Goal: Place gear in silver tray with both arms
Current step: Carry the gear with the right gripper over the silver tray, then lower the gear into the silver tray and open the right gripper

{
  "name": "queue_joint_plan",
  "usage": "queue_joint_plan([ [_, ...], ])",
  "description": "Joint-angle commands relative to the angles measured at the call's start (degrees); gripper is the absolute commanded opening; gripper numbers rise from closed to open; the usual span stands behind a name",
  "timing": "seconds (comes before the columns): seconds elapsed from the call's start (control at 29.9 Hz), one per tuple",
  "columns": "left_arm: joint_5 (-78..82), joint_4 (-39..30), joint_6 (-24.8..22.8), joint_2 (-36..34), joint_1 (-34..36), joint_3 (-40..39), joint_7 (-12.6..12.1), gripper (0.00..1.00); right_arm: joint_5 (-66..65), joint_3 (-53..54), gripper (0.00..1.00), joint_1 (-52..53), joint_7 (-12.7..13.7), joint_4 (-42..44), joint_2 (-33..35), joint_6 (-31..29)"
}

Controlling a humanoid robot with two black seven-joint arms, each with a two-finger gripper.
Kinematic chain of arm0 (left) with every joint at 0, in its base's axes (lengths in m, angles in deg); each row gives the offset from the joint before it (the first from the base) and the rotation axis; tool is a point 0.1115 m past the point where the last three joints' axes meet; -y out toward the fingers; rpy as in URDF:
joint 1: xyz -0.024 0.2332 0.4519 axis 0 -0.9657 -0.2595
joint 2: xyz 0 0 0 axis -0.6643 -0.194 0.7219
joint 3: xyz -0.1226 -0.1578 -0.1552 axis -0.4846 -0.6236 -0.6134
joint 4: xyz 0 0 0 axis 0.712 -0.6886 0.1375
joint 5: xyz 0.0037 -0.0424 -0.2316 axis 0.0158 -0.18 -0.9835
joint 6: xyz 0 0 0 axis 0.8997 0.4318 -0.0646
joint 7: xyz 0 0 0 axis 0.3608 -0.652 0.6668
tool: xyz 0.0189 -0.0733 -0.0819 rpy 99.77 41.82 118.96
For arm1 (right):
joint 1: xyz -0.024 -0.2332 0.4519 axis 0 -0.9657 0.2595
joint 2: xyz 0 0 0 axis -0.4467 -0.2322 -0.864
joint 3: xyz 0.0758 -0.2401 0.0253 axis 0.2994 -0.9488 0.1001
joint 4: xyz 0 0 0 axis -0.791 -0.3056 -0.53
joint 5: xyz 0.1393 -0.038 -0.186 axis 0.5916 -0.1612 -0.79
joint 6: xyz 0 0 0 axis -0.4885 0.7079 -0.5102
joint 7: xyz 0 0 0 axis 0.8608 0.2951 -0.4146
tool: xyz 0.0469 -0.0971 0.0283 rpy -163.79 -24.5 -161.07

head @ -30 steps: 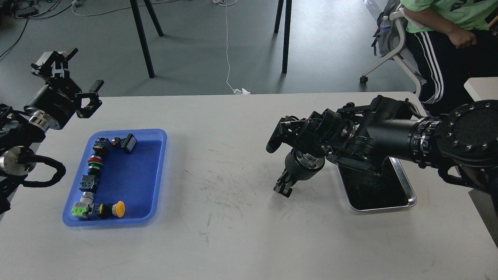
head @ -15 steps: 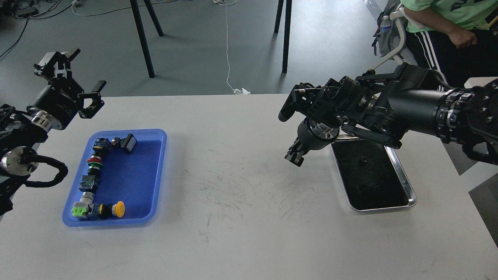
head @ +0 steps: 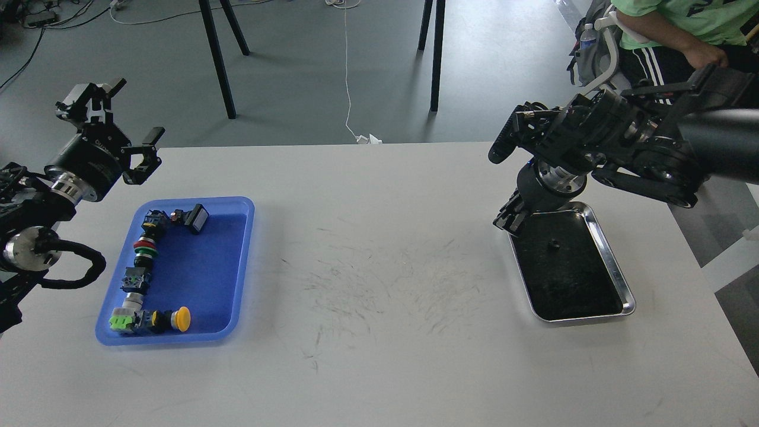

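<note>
small dark gear (head: pixel 555 243), inside silver tray (head: pixel 616 279)

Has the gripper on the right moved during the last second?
Yes. The right gripper moved up and right, from beside the silver tray's left edge to its far-left corner.

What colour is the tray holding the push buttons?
Blue, clearest in the head view.

Bright, even overhead light; soft faint shadows on the table (head: pixel 379 367). Sharp throughout, mild glare on the silver tray (head: pixel 616 270) rim.
</note>
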Motion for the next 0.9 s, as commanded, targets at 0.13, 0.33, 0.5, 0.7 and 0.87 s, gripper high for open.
queue_joint_plan([
  [0.13,0.0,0.0,0.0,0.7,-0.2,0.1,0.0,0.98,-3.3,-2.5,0.02,-2.5,0.0,-1.0,4.2,0.0],
  [0.33,0.1,0.0,0.0,0.7,-0.5,0.1,0.0,0.98,-7.4,-2.8,0.02,-3.8,0.0,-1.3,4.7,0.5],
  [0.5,0.1,0.0,0.0,0.7,-0.8,0.1,0.0,0.98,-7.6,-2.8,0.02,-4.2,0.0,-1.5,4.7,0.5],
  [0.7,0.1,0.0,0.0,0.7,-0.9,0.1,0.0,0.98,-9.1,-2.9,0.02,-4.4,0.0,-2.5,4.6,0.5],
  [0.87,0.1,0.0,0.0,0.7,-0.9,0.1,0.0,0.98,-9.7,-4.3,0.03,-4.4,0.0,-3.0,4.6,1.0],
])
